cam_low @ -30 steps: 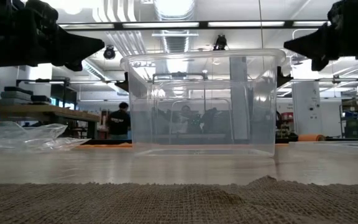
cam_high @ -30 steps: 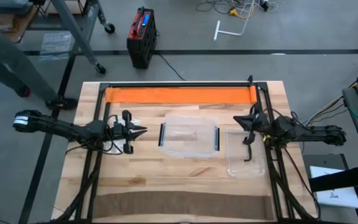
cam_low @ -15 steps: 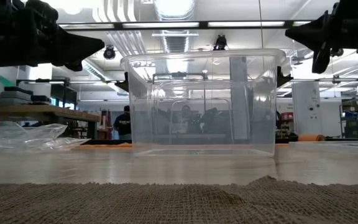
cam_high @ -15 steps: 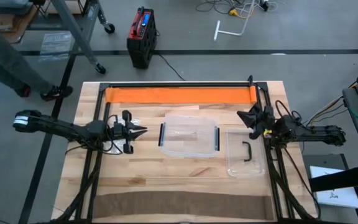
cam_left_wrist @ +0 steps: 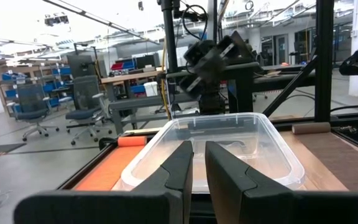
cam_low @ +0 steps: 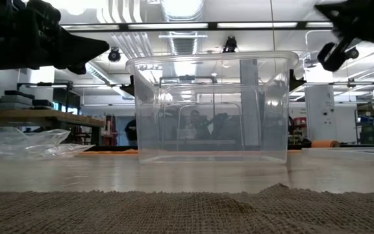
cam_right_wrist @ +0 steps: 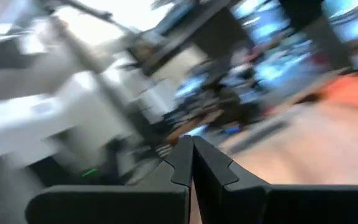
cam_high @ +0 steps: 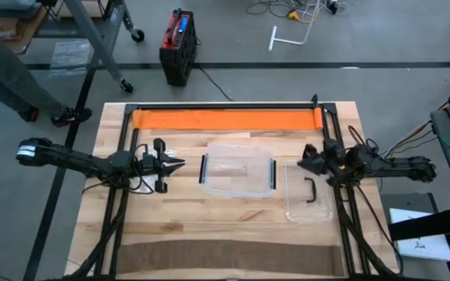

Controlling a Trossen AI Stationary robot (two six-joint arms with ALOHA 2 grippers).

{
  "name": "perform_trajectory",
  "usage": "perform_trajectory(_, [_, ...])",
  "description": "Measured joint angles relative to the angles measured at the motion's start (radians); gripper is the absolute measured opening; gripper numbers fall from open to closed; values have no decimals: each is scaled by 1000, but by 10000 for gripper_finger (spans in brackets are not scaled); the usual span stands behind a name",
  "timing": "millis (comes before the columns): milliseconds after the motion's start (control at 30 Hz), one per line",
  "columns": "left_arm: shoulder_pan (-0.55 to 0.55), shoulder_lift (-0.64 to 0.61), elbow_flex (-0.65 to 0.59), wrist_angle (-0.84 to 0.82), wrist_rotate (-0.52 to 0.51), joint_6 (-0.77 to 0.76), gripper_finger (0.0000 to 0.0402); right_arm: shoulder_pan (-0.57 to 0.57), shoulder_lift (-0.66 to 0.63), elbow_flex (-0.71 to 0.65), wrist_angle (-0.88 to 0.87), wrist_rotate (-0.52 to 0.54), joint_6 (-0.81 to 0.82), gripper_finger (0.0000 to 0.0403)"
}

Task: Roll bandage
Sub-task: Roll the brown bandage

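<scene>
Person [cam_low: 134, 133], perhaps, behind clear bin [cam_low: 211, 107]

One clear bin [cam_high: 237, 173], one lid [cam_high: 309, 192], one orange mat [cam_high: 226, 119], two arms.

Overhead view evenly lit, soft shadows only. Low view backlit: ceiling strip lights [cam_low: 174, 25] glared, arms were near-black silhouettes, clear plastic tub [cam_low: 211, 107] caught reflections, burlap strip [cam_low: 187, 211] in foreground slightly soft. Left wrist view bright, washed out toward ceiling. Right wrist view heavily smeared, probably motion blur; only own fingers [cam_right_wrist: 207, 167] read sharp.
</scene>
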Motion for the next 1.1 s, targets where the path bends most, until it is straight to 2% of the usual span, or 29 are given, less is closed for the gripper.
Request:
perform_trajectory(100, [0,0,0,0,0,0,36,27,28,1,47,-73,54,2])
perform_trajectory(200, [0,0,0,0,0,0,36,74,63,48,-18,-80,89,2])
perform_trajectory(433, [0,0,0,0,0,0,36,227,275,343,-525,33,77,1])
perform_trajectory(600, [0,0,0,0,0,0,36,351,466,567,-916,68,226,0])
perform_trajectory(700, [0,0,0,40,-3,-38,36,420,588,664,-1040,127,328,0])
perform_trajectory(833, [-1,0,0,157,-4,-125,36,490,754,742,-1063,144,423,0])
perform_trajectory(933, [0,0,0,219,-8,-117,36,517,887,798,-1064,119,384,0])
perform_trajectory(1000, [-1,0,0,255,-56,-42,36,527,978,840,-1088,97,355,0])
perform_trajectory(1100, [0,-1,0,305,-186,121,36,529,1108,951,-1162,56,305,5])
